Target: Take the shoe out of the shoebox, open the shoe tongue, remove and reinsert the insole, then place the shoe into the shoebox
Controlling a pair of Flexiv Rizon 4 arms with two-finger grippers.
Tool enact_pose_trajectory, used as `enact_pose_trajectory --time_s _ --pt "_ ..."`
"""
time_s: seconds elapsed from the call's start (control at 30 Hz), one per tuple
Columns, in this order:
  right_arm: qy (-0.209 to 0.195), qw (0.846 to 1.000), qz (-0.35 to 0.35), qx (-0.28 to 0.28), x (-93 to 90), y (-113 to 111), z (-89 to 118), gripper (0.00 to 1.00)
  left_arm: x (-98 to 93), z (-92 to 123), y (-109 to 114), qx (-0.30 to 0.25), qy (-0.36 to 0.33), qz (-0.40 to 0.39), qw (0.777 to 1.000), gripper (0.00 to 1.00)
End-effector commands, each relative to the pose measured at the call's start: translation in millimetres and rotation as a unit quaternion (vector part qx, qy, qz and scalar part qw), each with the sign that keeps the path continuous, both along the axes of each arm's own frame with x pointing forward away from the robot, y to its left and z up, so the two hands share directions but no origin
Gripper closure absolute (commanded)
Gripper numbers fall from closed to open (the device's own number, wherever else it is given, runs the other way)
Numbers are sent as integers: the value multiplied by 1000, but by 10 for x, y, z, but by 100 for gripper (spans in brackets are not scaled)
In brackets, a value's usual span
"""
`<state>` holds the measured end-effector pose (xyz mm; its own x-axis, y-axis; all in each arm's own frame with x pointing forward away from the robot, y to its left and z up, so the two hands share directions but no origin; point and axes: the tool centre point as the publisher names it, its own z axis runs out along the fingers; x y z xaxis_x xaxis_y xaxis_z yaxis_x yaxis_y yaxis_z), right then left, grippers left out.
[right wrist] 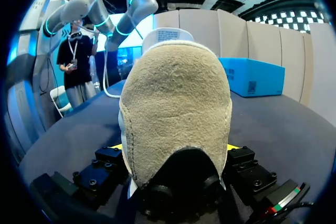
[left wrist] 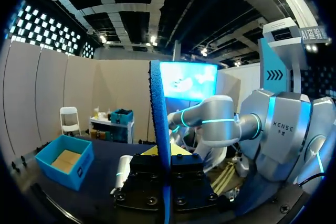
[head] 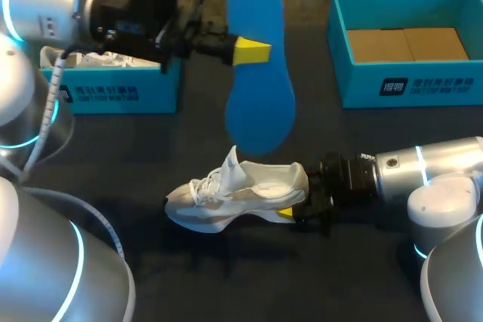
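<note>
White lace-up shoe (head: 241, 194) sits on the table with its tongue up, and the right gripper (head: 290, 213) is clamped on its tan heel. Left gripper (head: 251, 50) pinches the blue insole (head: 260, 73) in the air above the shoe. Teal shoebox (head: 407, 81) stands well apart.

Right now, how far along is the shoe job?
Done: shoe out of the shoebox, on the table; blue insole pulled out. In hand: left gripper holds the insole aloft, right gripper clamps the shoe's heel. Left: reinsert the insole, box the shoe.
</note>
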<state>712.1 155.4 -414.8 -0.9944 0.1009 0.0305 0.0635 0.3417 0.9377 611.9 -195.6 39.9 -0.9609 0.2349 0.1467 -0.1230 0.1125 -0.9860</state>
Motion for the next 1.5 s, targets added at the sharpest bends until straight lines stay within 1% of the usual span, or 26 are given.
enact_pose_trajectory --time_s 0.03,0.33,0.5,0.57,0.67,0.93,1.0,1.03,1.07,1.17,1.37,1.5 --pt "1 1000 0 -2 -2 7 14 100 -8 -80 125 -9 4 5 1000 100" --pt "1 1000 0 -2 -2 7 14 100 -67 -118 175 -17 22 31 999 100" --pt "1 1000 0 -2 -2 7 14 100 -57 -147 248 -21 32 37 999 100" --pt "1 1000 0 -2 -2 7 14 100 -58 -146 257 -23 34 39 998 100" --pt "1 1000 0 -2 -2 7 14 100 -59 -91 291 -28 31 47 998 100" --pt "1 1000 0 -2 -2 7 14 100 -59 -91 291 -28 31 47 998 100" --pt "5 1000 1 -16 0 -6 28 100 -59 -91 291 -28 31 47 998 100" --pt "5 1000 0 -16 2 -17 38 66 -59 -91 291 -28 31 47 998 100" --pt "5 1000 -1 -17 0 -35 46 0 -59 -91 291 -28 31 47 998 100" --pt "4 1000 -8 -29 -24 -91 85 0 -59 -91 291 -28 31 47 998 100" --pt "4 997 -16 -73 -92 -214 197 0 -59 -91 291 -28 31 47 998 100" --pt "12 990 -12 -141 -122 -276 272 0 -59 -91 291 -28 31 47 998 100"
